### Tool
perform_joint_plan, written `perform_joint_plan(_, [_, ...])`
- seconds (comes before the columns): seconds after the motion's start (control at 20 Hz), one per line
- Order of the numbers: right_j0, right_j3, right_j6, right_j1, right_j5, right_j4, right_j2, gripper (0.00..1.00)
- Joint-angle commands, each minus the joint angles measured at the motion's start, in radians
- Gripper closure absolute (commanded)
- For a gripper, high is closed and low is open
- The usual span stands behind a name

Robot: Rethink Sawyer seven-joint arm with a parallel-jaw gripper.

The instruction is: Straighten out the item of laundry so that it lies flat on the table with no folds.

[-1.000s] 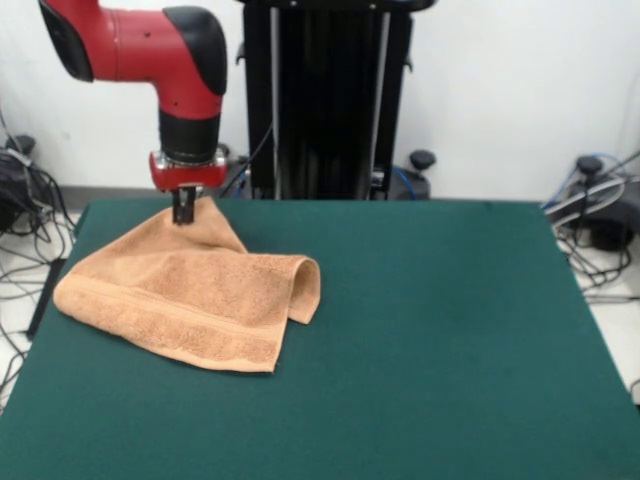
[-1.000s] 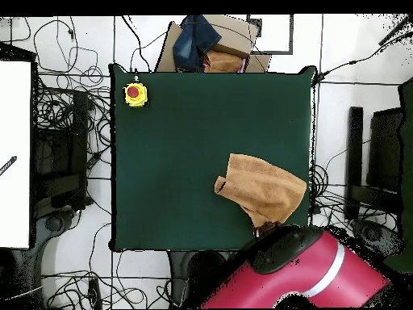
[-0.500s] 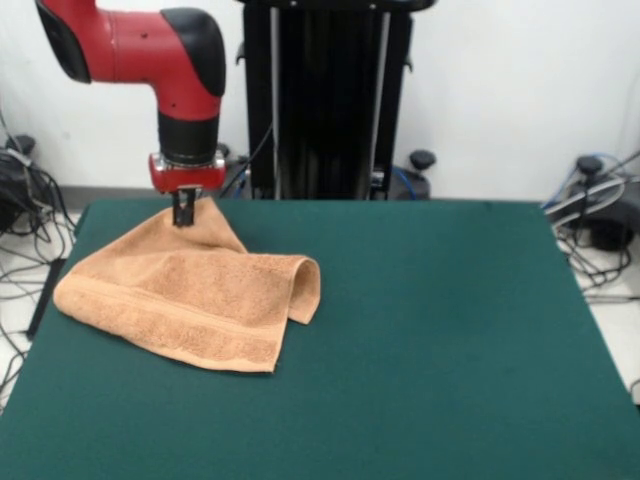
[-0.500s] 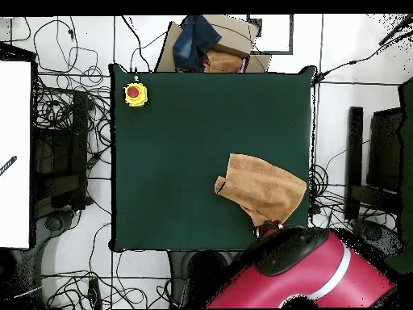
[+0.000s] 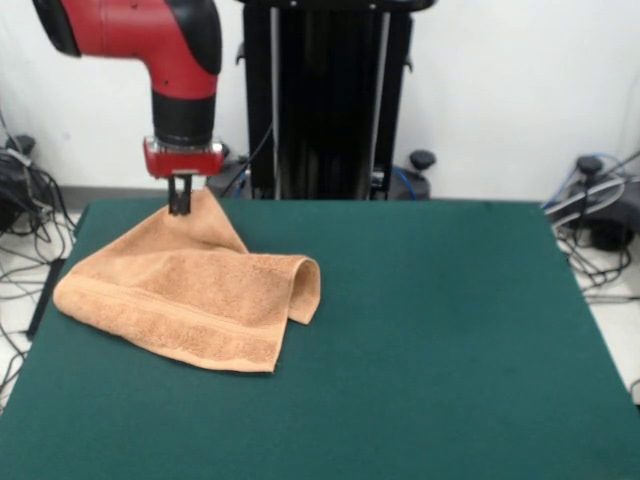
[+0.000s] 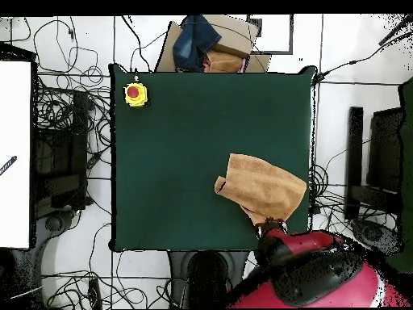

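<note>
- In the front view we see the gripper (image 5: 180, 204) at the table's (image 5: 450, 340) far left corner, its dark fingers close together and pinching the far corner of the towel (image 5: 190, 295), which rises to a small peak at the fingertips.
- From that peak the towel slopes down toward the near left; its left part lies flat, with a woven band running along the near edge.
- On its right side the cloth is doubled over into a rounded fold that stands up a little from the green top.
- The red and black arm (image 5: 150, 45) comes in from the upper left and turns straight down to the gripper.
- In the overhead view we find the towel (image 6: 262, 188) near the table's (image 6: 202, 129) right edge, toward the lower right corner, and wholly on the green surface.
- The arm (image 6: 314, 274) covers the gripper here; the towel's lower tip reaches under it at the table's bottom edge.
- A yellow box with a red button (image 6: 135, 94) sits at the table's upper left corner, well apart from the towel.
</note>
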Motion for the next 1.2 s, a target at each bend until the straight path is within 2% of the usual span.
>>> perform_joint_plan(0.05, [-0.031,0.140,-0.022,-0.181,0.219,0.063,0.165,1.00])
perform_joint_plan(0.35, [-0.030,0.128,0.003,-0.166,0.210,0.036,0.163,1.00])
perform_joint_plan(0.65, [0.010,0.073,0.078,-0.104,0.062,-0.004,0.129,1.00])
perform_joint_plan(0.75, [0.031,0.063,0.089,-0.112,0.037,0.003,0.129,1.00])
perform_joint_plan(1.0, [-0.013,0.109,-0.022,-0.244,0.280,0.105,0.253,1.00])
perform_joint_plan(1.1, [-0.052,0.133,-0.069,-0.277,0.344,0.147,0.315,1.00])
perform_joint_plan(1.2, [-0.060,0.145,-0.073,-0.306,0.358,0.168,0.341,1.00])
